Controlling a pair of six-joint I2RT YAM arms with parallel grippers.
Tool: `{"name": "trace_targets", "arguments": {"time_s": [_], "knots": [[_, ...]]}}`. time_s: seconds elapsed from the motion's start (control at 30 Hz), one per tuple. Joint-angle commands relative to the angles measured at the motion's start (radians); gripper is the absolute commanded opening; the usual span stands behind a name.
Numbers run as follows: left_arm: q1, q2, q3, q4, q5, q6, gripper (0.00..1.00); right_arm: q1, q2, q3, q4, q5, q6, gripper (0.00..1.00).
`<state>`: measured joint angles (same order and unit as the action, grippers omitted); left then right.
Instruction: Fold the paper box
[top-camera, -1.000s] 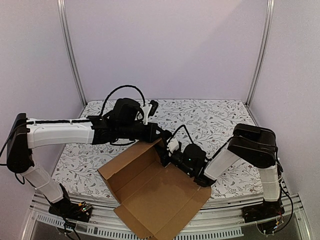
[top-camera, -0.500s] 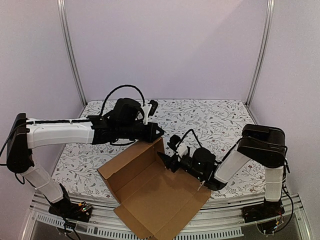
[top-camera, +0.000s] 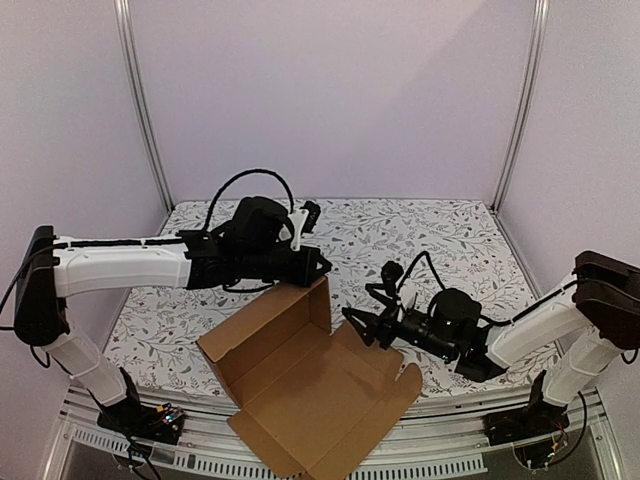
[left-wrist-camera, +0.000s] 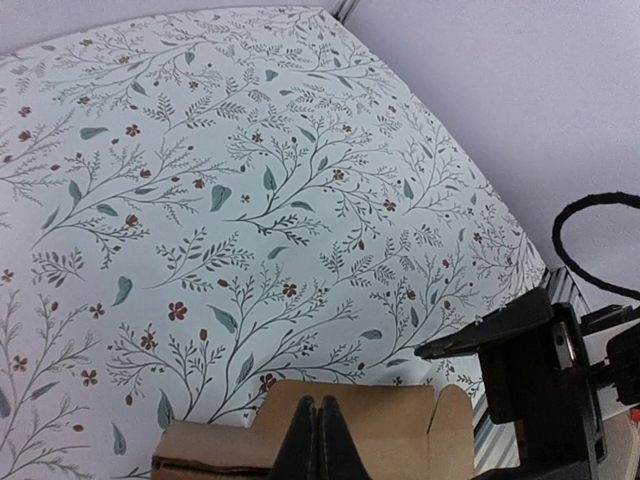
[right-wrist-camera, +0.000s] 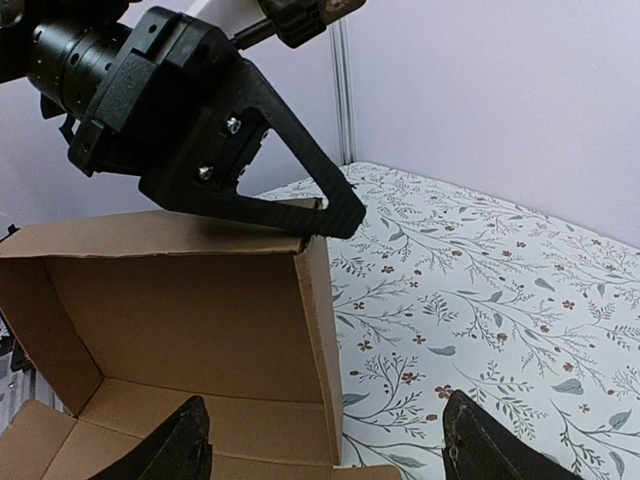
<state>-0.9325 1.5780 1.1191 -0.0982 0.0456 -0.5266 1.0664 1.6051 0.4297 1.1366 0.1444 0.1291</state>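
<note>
The paper box (top-camera: 300, 385) lies half-formed at lower centre, one wall raised. The left gripper (top-camera: 324, 266), fingers together, rests on that wall's top corner, seemingly steadying it. The right gripper (top-camera: 362, 312) stands wide and empty, just beside the box.

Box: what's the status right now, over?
Left gripper shut, tip at the raised wall's top edge. Right gripper open, holding nothing. Box part-folded, far wall upright. Nothing in the way.
</note>
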Motion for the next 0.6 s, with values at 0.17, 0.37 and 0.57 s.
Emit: {"name": "trace_targets", "arguments": {"time_s": [0.17,0.37,0.57], "knots": [[-0.094,0.063,0.016,-0.122,-0.111,-0.001,0.0,0.002,-0.287,0.013,-0.617,0.016,0.096,0.89],[-0.118,0.062,-0.01,-0.134,-0.178,-0.007,0.0,0.003,-0.396,0.021,-0.74,0.054,0.108,0.99],[-0.118,0.048,-0.02,-0.135,-0.194,-0.005,0.0,0.004,-0.412,0.07,-0.844,0.106,0.12,0.99]]}}
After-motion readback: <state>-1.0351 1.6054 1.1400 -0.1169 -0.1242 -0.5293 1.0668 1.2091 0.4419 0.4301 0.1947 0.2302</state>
